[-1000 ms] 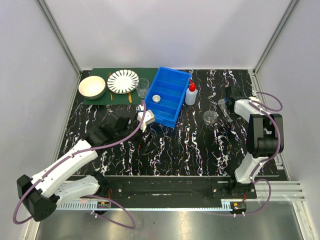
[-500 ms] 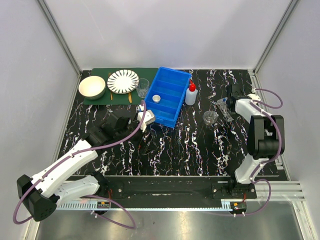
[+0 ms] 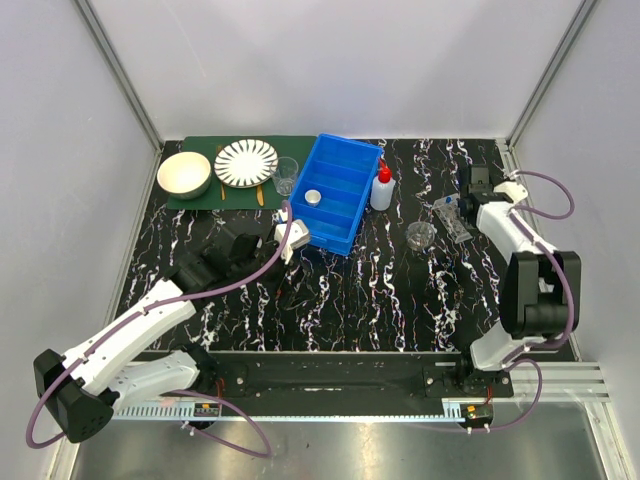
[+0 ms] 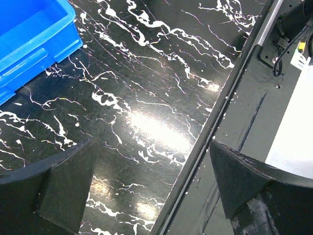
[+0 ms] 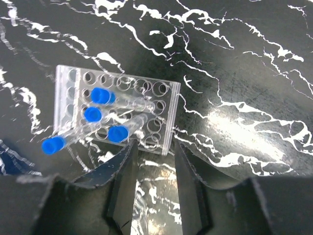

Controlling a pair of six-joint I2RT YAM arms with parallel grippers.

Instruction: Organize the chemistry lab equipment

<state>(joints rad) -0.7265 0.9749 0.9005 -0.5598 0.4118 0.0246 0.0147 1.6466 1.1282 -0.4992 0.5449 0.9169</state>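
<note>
The clear plastic tube rack (image 5: 146, 105) lies on the black marbled table with several blue-capped tubes (image 5: 100, 95) in it; one tube (image 5: 53, 145) sticks out past its left edge. My right gripper (image 5: 154, 146) is open, its fingertips straddling the rack's near corner without pinching it. From above, the rack (image 3: 455, 218) sits at the right, just below the right gripper (image 3: 466, 204). The small beaker (image 3: 421, 235) stands left of it and the red-nozzled squeeze bottle (image 3: 381, 188) beside the bin. My left gripper (image 4: 151, 191) hangs wide open and empty over bare table.
A blue compartmented bin (image 3: 350, 215) holds a small round lid (image 3: 313, 197). A clear glass (image 3: 286, 175), striped plate (image 3: 246, 162) and cream bowl (image 3: 184, 174) sit at the back left on a green mat (image 3: 200, 198). The bin's corner (image 4: 34, 39) shows in the left wrist view.
The right gripper's jaws have parted, letting go of the rack. The right arm has swung a little to the right, and the rack has shifted slightly. The left arm is still.
</note>
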